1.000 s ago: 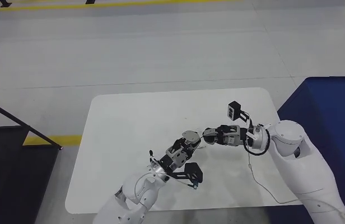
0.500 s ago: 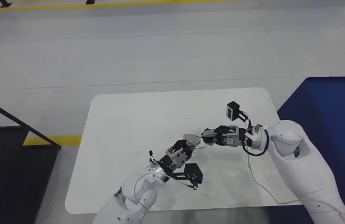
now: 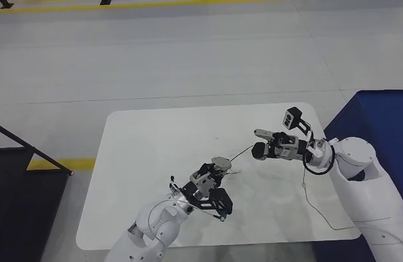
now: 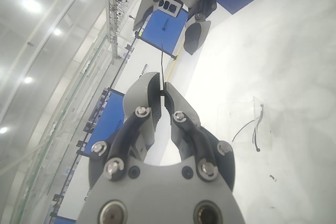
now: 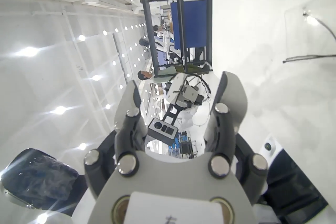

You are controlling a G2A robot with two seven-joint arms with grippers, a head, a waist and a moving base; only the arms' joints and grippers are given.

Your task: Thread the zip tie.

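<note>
Drawn back since before, the right tool (image 5: 178, 83) gapes empty while the left tool (image 4: 162, 84) pinches the zip tie (image 4: 162, 59).

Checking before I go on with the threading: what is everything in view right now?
zip tie: one, black, pinched in the left gripper, free end pointing toward the right gripper
loose zip ties: a few, black, on or in the clear plastic
clear plastic: one, transparent, flat on the table
table: one, white
blue panel: one, beside the table by the right arm
left gripper: grey and black, shut on the zip tie
right gripper: grey and black, open, holding nothing
</note>
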